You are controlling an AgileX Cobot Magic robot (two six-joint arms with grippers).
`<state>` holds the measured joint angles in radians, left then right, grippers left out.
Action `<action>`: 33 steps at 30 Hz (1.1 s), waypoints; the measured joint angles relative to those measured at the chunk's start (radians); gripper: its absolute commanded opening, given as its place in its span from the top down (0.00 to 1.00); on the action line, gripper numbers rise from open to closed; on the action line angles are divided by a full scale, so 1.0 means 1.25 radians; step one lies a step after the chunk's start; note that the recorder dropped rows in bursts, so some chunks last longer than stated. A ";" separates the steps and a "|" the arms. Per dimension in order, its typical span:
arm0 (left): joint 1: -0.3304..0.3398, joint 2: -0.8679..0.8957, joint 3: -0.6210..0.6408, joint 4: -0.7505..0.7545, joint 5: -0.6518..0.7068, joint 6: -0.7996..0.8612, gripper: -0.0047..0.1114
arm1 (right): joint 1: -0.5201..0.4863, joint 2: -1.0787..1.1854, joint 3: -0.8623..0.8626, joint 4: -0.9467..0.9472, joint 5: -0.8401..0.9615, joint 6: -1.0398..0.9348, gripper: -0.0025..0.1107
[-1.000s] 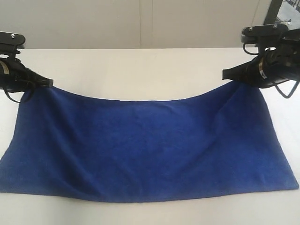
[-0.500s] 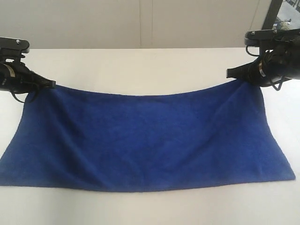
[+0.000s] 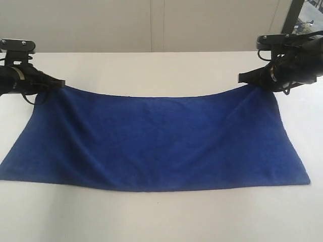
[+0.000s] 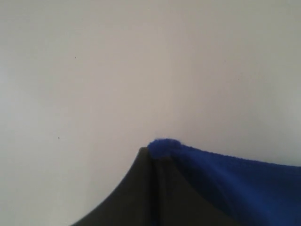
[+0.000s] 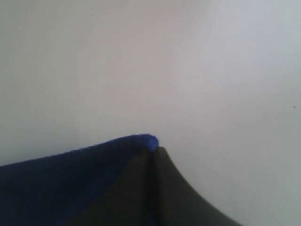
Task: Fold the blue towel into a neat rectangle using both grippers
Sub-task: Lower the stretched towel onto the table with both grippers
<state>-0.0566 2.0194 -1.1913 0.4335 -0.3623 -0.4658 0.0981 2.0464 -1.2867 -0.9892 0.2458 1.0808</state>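
The blue towel [image 3: 156,141] hangs spread between both arms, its upper edge sagging in the middle and its lower edge lying on the white table [image 3: 151,65]. My left gripper [image 3: 56,83] is shut on the towel's upper left corner. My right gripper [image 3: 244,78] is shut on the upper right corner. In the left wrist view the blue towel [image 4: 225,174] bunches out past the tip of the left gripper [image 4: 157,153], whose dark jaws are pressed together. In the right wrist view the blue towel [image 5: 70,174] folds over the tip of the right gripper [image 5: 153,148].
A pale wall [image 3: 151,25] rises behind the table's far edge. A dark frame post [image 3: 292,17] stands at the back right, above the right arm. Bare white tabletop lies in front of the towel's lower edge and behind its upper edge.
Both grippers have carried the towel's upper corners away from the camera, toward the back of the table. The towel's lower edge has slid back with them.
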 measured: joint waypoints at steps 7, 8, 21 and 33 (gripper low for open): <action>0.001 0.012 -0.004 -0.001 -0.003 0.000 0.96 | 0.000 0.025 -0.020 -0.002 -0.002 0.000 0.98; 0.001 0.012 -0.004 -0.001 0.004 0.000 0.96 | 0.000 0.029 -0.020 -0.002 -0.002 0.000 0.98; 0.009 0.012 -0.004 -0.018 0.038 0.010 0.89 | 0.000 0.032 -0.020 -0.006 0.025 0.000 0.98; 0.009 0.012 -0.004 -0.019 0.048 0.027 0.48 | 0.000 0.032 -0.020 -0.008 0.023 0.000 0.62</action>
<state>-0.0450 2.0344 -1.1957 0.4092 -0.3022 -0.4320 0.0981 2.0859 -1.3113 -0.9989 0.2751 1.0808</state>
